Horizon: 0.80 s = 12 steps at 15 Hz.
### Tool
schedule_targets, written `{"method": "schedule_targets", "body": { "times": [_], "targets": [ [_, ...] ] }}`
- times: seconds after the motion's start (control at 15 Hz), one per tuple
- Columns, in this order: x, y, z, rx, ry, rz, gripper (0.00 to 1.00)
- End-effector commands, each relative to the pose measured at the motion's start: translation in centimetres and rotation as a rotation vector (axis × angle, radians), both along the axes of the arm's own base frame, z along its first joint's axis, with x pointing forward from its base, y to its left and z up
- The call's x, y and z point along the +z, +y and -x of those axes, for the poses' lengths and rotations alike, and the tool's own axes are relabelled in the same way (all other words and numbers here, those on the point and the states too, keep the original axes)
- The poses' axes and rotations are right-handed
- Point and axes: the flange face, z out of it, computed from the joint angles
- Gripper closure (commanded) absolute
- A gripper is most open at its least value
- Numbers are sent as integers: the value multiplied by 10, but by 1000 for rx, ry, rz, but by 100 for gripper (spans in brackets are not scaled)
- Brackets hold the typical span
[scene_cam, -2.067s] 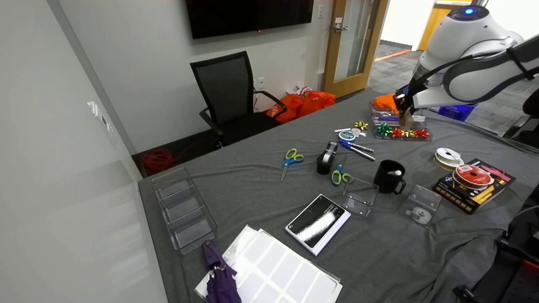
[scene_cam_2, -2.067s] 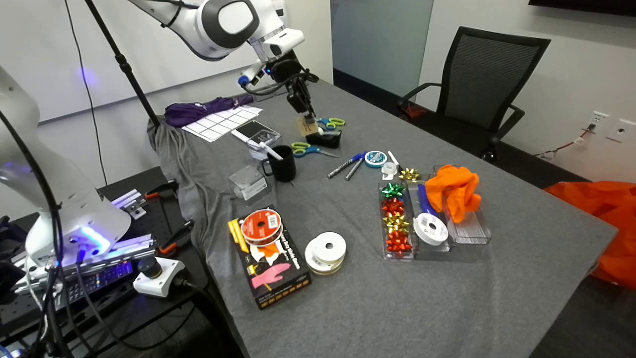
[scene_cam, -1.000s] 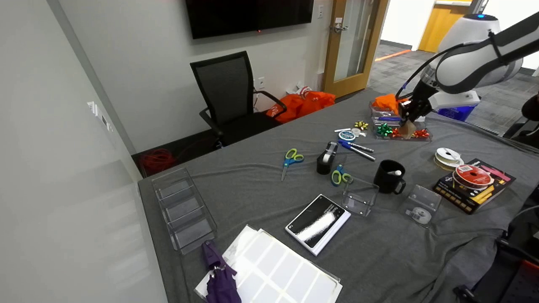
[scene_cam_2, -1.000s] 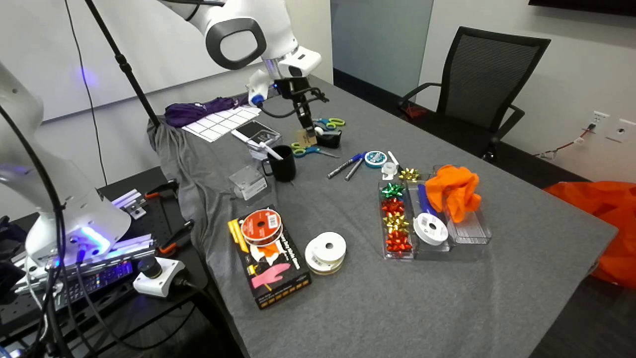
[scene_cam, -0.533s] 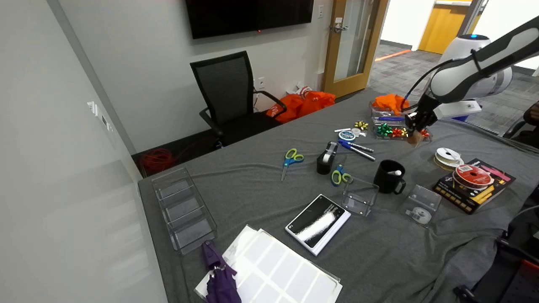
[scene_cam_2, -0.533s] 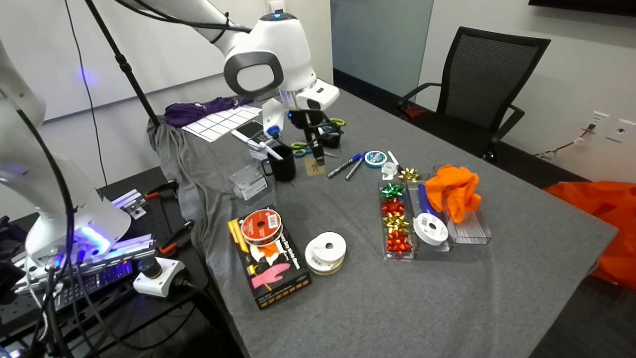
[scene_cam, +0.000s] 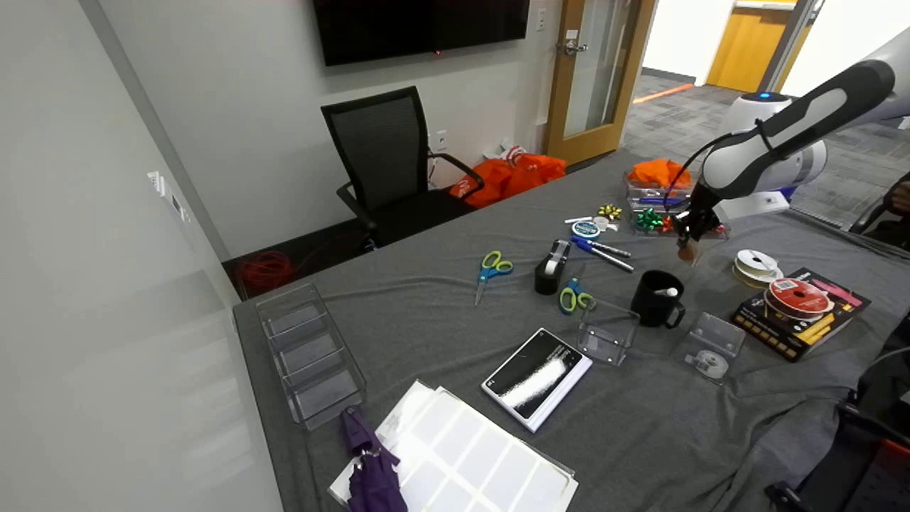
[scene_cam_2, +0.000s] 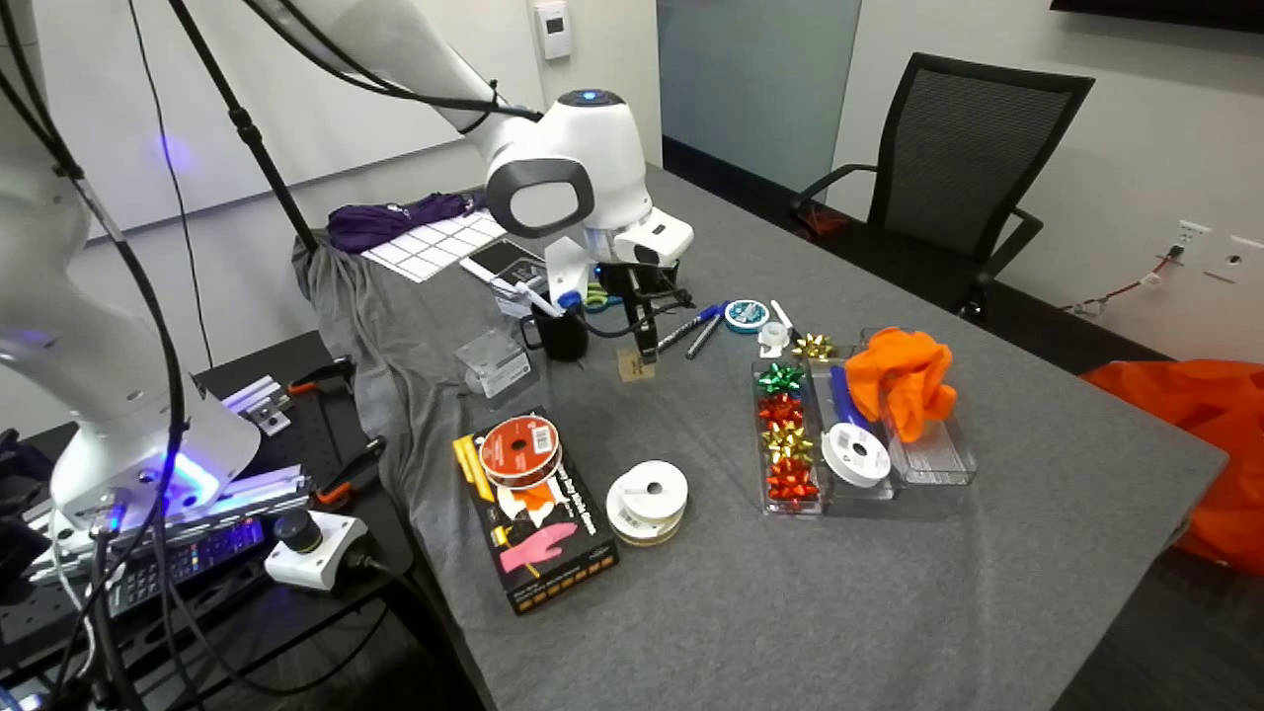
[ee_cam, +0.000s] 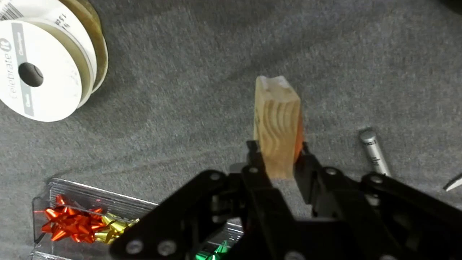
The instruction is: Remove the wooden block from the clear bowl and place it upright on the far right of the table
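A Robotiq gripper (ee_cam: 278, 153) is clamping a wooden block (ee_cam: 277, 121) by opposite faces over the cloth-draped table (scene_cam_2: 889, 592), leaving one end free (presumably for upright placement).

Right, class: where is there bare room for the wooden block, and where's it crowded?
On the table, one bare patch is bordered by gridded sheets, the divided clear tray and scissors nearest it; another lies between the stacked white ribbon spools and bow tray. Crowded: around the black mug, with the second scissors and clear boxes close by.
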Motion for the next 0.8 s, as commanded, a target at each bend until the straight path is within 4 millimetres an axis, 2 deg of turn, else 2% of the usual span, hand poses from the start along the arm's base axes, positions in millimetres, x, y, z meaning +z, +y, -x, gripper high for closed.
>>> {"method": "schedule_targets", "body": {
  "times": [0.0, 0.73],
  "targets": [
    [-17, -8, -9, 9, -7, 7, 93],
    [-49, -20, -17, 16, -27, 44, 93]
  ]
}}
